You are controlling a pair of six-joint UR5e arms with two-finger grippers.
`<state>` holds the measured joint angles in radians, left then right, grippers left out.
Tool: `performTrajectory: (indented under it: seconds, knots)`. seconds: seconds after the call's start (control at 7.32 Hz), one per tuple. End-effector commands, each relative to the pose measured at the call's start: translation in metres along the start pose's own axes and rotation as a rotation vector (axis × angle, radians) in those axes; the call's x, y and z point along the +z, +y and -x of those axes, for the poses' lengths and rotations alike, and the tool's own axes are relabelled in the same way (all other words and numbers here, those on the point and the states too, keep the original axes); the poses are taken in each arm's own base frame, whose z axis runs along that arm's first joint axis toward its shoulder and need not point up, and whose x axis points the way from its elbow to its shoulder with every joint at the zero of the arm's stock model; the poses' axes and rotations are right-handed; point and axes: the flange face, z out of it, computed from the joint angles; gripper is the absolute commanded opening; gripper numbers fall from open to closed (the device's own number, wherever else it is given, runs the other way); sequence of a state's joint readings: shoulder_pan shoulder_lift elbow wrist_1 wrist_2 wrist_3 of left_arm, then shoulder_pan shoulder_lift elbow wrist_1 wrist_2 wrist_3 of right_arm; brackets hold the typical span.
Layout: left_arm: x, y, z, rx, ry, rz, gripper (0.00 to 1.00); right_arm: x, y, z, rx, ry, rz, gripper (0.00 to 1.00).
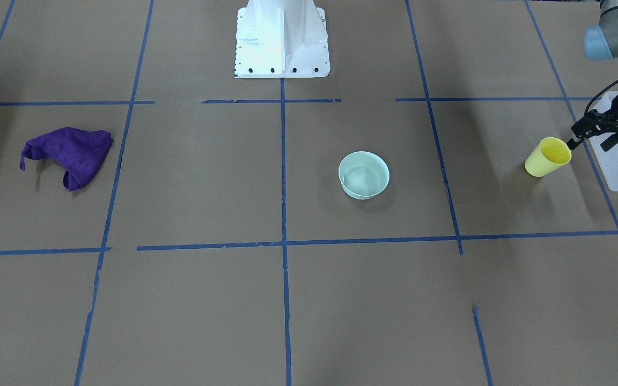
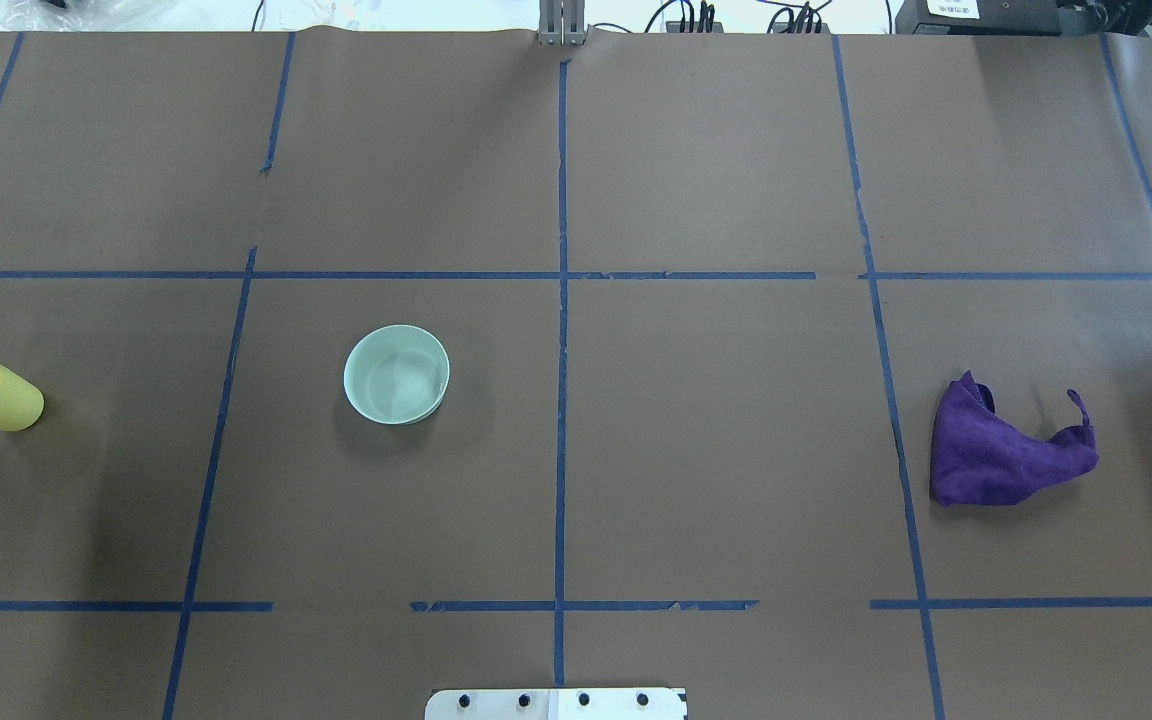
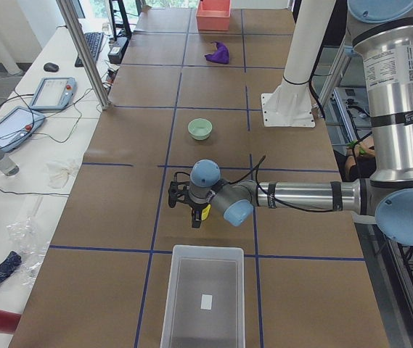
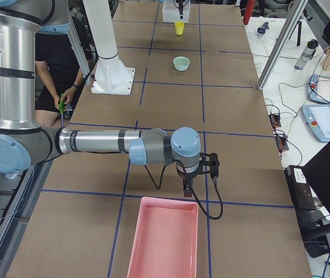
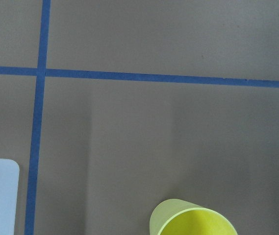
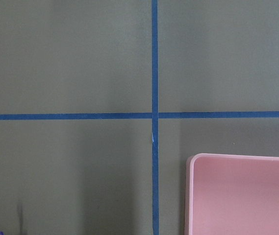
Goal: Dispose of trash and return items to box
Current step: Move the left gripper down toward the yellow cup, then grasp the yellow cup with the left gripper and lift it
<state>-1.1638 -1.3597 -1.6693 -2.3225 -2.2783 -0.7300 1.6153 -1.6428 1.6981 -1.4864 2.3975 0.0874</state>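
L end effector (image 1: 589,140) is hovering at the robot's far L end of the tabletop (image 1: 207,177), just beside the box (image 3: 184,304). Its fingers are looking spread apart w/ nothing btw them. One fingertip is sitting right at the rim of the cup (image 1: 547,156); can't tell if it's touching. R end effector (image 4: 188,186) is hanging at the opp. end, pointing down just beside the rim of the pink bin (image 4: 165,243). Only the side view is showing it, and it's released.

Tabletop is lying under brown paper w/ a blue tape grid. Box, frosted white, is sitting at the L end w/ a small white label showing on its floor. Pink bin is sitting at the R end. Pedestal (image 1: 282,37), white, is standing at the robot-side edge, approx. mid-tabletop. Cloth (image 1: 73,155), purple and crumpled, is lying on the R half, well apart from everything else. Bowl (image 1: 363,175), pale green, is sitting mouth up on the L half, btw the centre tape line and the cup. Cup, yellow, is standing mouth up outside the box, just beside it on the bowl side.
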Motion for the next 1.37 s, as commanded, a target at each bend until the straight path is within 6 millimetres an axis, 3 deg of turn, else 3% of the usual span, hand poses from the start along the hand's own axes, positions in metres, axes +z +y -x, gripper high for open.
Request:
performTrajectory:
  seconds: [0.0, 0.41, 0.55, 0.82, 0.96, 1.23]
  knots:
    - [0.018, 0.007, -0.004, -0.010, -0.031, 0.002, 1.00, -0.001, 0.000, 0.001, -0.002, 0.000, -0.002, 1.00]
    - [0.048, 0.023, -0.009, -0.002, -0.004, 0.005, 1.00, -0.002, 0.000, 0.002, -0.003, 0.000, -0.003, 1.00]
    - [0.049, 0.024, -0.009, -0.001, -0.003, 0.007, 0.89, -0.006, -0.001, 0.007, -0.008, -0.001, -0.007, 1.00]
    - [0.048, 0.023, -0.012, -0.002, 0.001, 0.004, 0.09, -0.006, -0.002, 0.008, -0.011, -0.001, -0.008, 1.00]
    - [0.047, 0.020, -0.016, 0.002, 0.006, -0.001, 0.00, -0.004, -0.001, 0.008, -0.007, -0.001, -0.002, 1.00]
    - [0.042, 0.017, -0.026, -0.027, 0.020, -0.008, 0.00, 0.002, -0.005, 0.018, -0.030, -0.003, 0.010, 1.00]
